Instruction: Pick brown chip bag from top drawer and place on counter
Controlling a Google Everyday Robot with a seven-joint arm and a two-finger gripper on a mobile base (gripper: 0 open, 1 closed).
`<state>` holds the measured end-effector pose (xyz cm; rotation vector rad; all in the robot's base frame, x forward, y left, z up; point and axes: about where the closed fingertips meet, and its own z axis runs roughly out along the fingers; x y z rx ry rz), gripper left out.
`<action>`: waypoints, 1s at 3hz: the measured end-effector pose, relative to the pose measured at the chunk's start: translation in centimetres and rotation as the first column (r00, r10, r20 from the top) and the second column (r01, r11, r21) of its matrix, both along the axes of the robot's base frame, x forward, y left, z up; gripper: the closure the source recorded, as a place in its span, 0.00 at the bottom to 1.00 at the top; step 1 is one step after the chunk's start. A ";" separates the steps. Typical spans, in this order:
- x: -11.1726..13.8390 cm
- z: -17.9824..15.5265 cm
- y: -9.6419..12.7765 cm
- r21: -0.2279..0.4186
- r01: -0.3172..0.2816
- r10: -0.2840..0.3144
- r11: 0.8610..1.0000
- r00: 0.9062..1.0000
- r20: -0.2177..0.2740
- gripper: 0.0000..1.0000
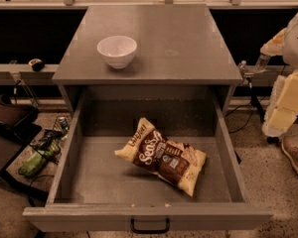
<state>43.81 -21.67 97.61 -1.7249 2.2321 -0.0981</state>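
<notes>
Brown bag (163,156) is seen lying on the open drawer's (139,213) floor, right of centre. Tool (250,69) is held by the tabletop's (188,38) right edge, well apart from the bag; it is open. Grasp, lift and placing are all judged left.

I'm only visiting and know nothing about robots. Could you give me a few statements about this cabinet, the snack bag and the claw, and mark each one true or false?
1. The top drawer is pulled open. True.
2. The brown chip bag lies on the counter. False: it lies on the drawer's floor.
3. A white bowl stands on the counter. True.
4. The claw is gripping the bag. False: it is beside the counter's front right corner, well away from the bag.
</notes>
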 end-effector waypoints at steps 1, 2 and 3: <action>0.0 0.0 0.0 0.000 0.000 0.000 1.000 1.000 0.000 0.00; 0.4 -1.1 0.7 0.024 -0.001 0.001 1.000 1.000 0.004 0.00; 2.7 -8.6 6.0 0.063 -0.028 0.029 0.998 0.999 -0.018 0.00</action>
